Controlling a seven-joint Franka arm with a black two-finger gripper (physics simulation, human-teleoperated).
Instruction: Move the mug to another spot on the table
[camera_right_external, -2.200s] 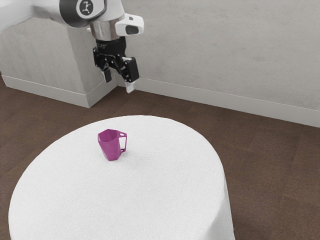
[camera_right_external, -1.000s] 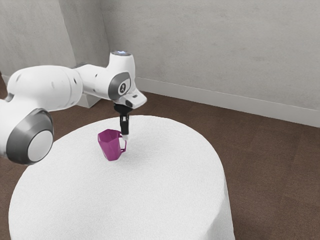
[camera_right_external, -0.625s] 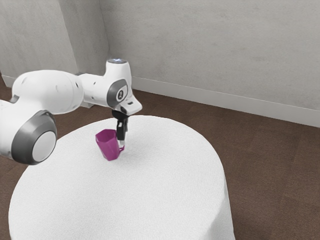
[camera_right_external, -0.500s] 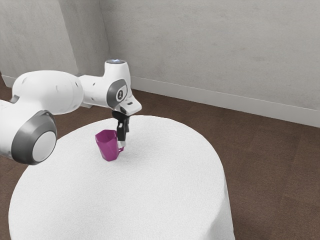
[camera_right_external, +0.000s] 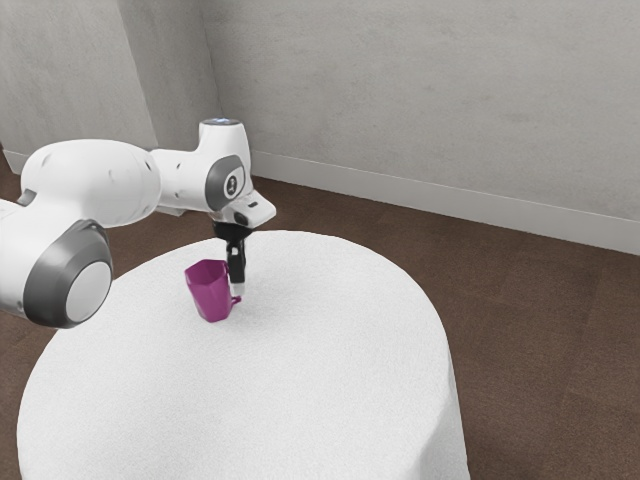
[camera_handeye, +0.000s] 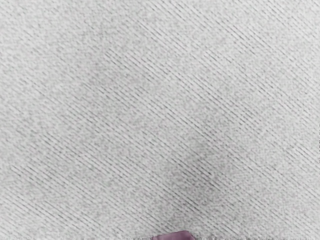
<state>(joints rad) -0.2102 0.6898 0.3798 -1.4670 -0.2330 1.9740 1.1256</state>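
On the far side of the round white desk (camera_right_external: 330, 380), toward the exterior view's left, stands the purple mug (camera_right_external: 205, 290), a faceted cup with its open mouth up and its handle (camera_right_external: 236, 297) turned toward the exterior view's right. It sits well in from the desk's edge. Whether its base rests on the cloth or hangs just above it cannot be told.

The white arm (camera_right_external: 100, 190) comes in from the exterior view's left and bends down over the mug's handle side. The black fingers (camera_right_external: 237, 272) point straight down and are seen edge-on, drawn close together into one narrow bar. Their pale tips reach the lower part of the handle, just beside the mug's wall and outside its mouth. They look closed on the handle, with the cup's body hanging to the exterior view's left of them.

From the wrist view, the desk's cloth (camera_handeye: 150, 100) spreads out below the hand, finely woven and grey-white. A small purple sliver of the mug (camera_handeye: 172, 236) sits right under the hand, with a soft shadow on the cloth next to it.

Behind the desk are a dark wooden floor (camera_right_external: 540, 330) and a grey wall (camera_right_external: 450, 90).
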